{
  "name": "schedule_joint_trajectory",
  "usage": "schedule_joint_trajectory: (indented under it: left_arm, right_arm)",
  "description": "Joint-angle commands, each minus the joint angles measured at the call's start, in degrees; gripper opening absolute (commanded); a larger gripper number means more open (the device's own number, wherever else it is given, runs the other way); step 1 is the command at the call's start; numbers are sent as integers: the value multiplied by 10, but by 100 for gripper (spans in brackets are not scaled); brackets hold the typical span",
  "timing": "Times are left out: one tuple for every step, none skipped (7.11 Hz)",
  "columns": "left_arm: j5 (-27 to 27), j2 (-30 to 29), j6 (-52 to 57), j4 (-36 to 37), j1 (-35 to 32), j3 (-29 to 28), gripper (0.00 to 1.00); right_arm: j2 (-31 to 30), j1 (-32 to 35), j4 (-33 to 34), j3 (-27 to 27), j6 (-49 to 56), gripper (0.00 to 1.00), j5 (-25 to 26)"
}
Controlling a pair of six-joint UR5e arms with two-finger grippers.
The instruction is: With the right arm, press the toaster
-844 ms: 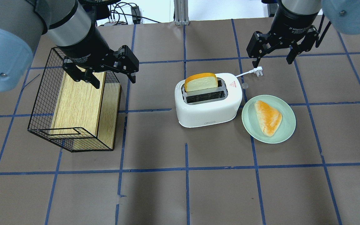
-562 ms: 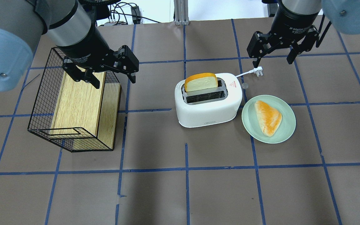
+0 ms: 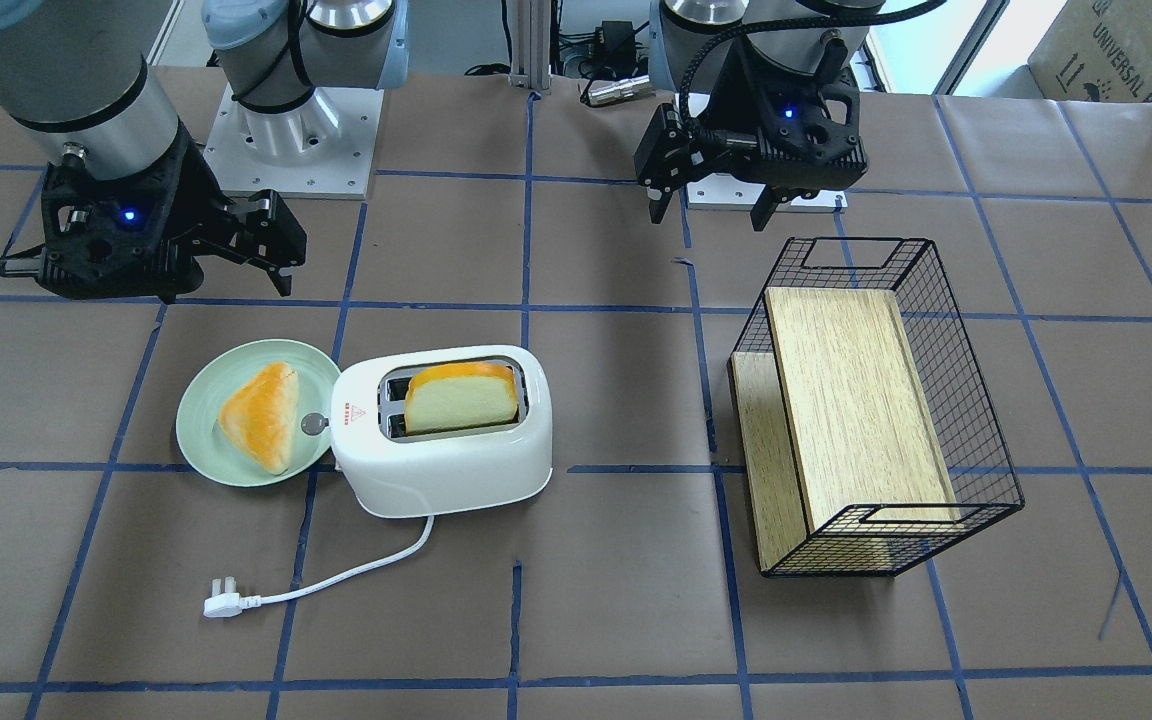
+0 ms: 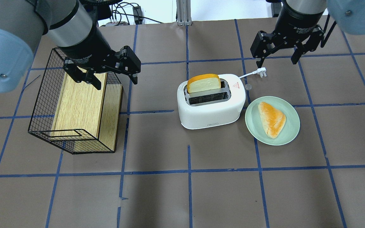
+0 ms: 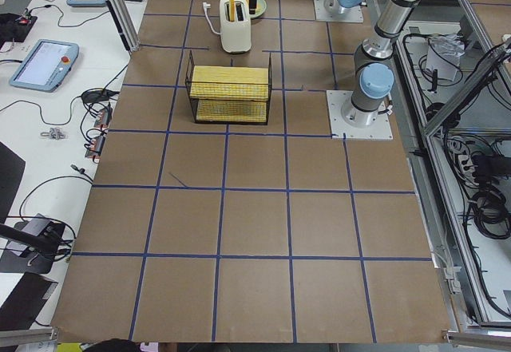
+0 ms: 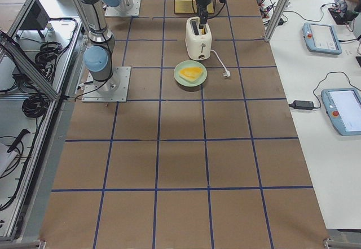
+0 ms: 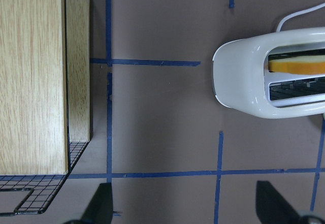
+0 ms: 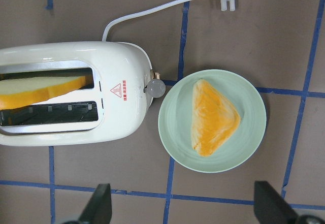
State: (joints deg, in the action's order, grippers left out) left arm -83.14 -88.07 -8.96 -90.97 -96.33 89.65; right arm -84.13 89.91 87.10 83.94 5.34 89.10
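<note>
Brown paper with a blue tape grid covers the counter (image 4: 157,196). The white toaster (image 4: 211,107) sits roughly mid-counter, well clear of every edge. It's got a bread slice (image 4: 203,83) standing in the slot farther from the robot. The silver lever knob (image 8: 154,87) sticks out of the end facing the counter's right end, pretty much over the rim of the green plate (image 8: 249,132) with the triangular pastry (image 8: 213,117) on it.

So my right tool (image 4: 277,60) hangs high over that end, fingers spread wide, nothing in them. The left tool (image 4: 116,83) is spread and empty too, parked above the bare counter between the toaster and the wire basket (image 4: 43,104) with the wooden board (image 4: 81,104) toward the counter's left end.

By my read the press hasn't begun. I'd bring the fingers together first so there's one solid tip. Then I'd centre it over the knob using the wrist view and go straight down along the toaster's end. Come from above, not from the plate side, since a wide finger could clip the rim or the pastry. The toaster looks like light plastic, so any sideways shove probably slides it. Keep it vertical and slow. The plug (image 4: 261,72) lies loose beyond the toaster and shouldn't get in the way.
</note>
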Motion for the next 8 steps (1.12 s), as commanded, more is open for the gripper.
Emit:
schedule_joint_trajectory:
  left_arm:
    - [0,0,0,0,0,0,100]
    - [0,0,0,0,0,0,100]
    - [0,0,0,0,0,0,100]
    - [0,0,0,0,0,0,100]
    - [0,0,0,0,0,0,100]
    - [0,0,0,0,0,0,100]
    - [0,0,0,0,0,0,100]
    - [0,0,0,0,0,0,100]
  right_arm:
    - [-2,0,0,1,-1,100,-2]
    - [-1,0,0,0,-1,100,-1]
    - [-2,0,0,1,0,100,-1]
    - [1,0,-4,1,1,100,0]
    - [0,0,-2,0,0,100,-1]
    - [1,0,1,0,2,100,-1]
    - [3,-2,1,1,8,100,0]
    - [3,-3,1,-1,26,100,-5]
